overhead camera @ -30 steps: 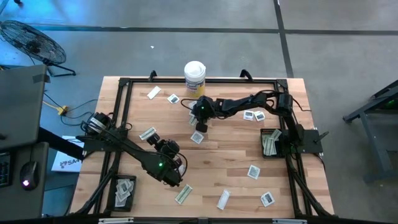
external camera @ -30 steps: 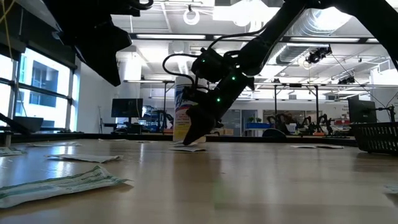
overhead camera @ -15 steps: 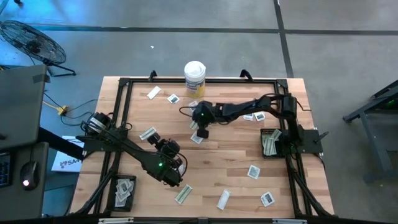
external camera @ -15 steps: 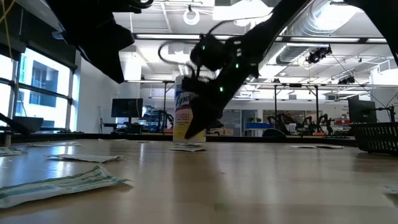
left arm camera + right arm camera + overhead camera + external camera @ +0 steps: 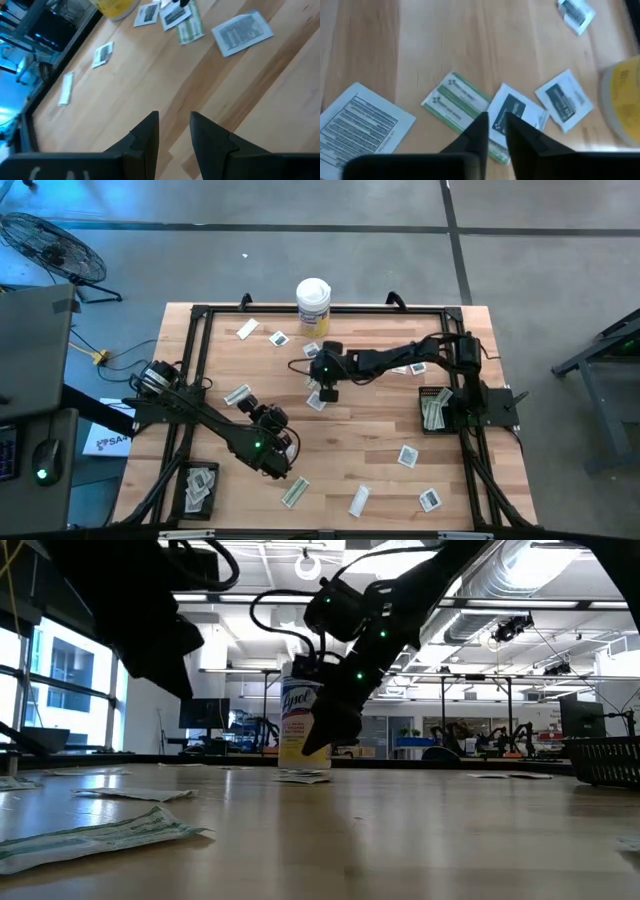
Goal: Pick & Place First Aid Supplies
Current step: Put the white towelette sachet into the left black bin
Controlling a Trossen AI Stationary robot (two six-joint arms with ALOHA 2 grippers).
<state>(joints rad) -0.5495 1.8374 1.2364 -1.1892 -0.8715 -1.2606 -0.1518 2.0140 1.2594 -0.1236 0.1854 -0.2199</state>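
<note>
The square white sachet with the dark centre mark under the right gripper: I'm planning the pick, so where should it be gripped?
The square white sachet with the dark centre mark lies flat, overlapping a pale-green oblong wrapper. Probably best for the right gripper to come straight down and pinch a free edge away from the wrapper, so only the sachet lifts.

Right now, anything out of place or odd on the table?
Mostly no: packets lie flat and scattered. One oddity: under the right gripper, a square sachet overlaps a green-striped wrapper instead of lying alone. The canister stands upright at the far edge.
</note>
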